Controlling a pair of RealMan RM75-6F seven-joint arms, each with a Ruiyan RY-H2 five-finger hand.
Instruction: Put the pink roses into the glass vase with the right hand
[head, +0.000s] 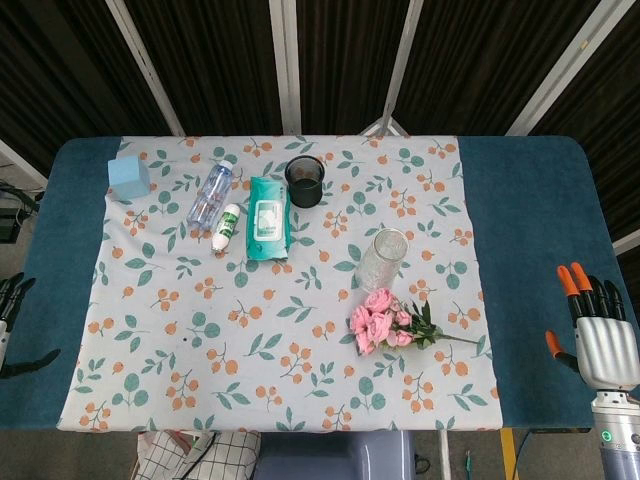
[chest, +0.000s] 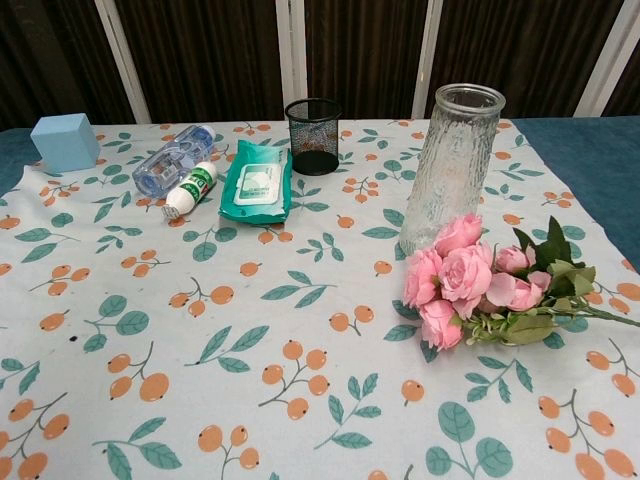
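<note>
Pink roses (head: 382, 320) lie flat on the counter (head: 520, 200), lower right of centre, blooms just beside the upright glass vase (head: 381, 259), stems trailing right toward the right hand (head: 598, 330), fingers spread, empty, well apart; left hand (head: 12, 320) at the left edge, empty too
</note>
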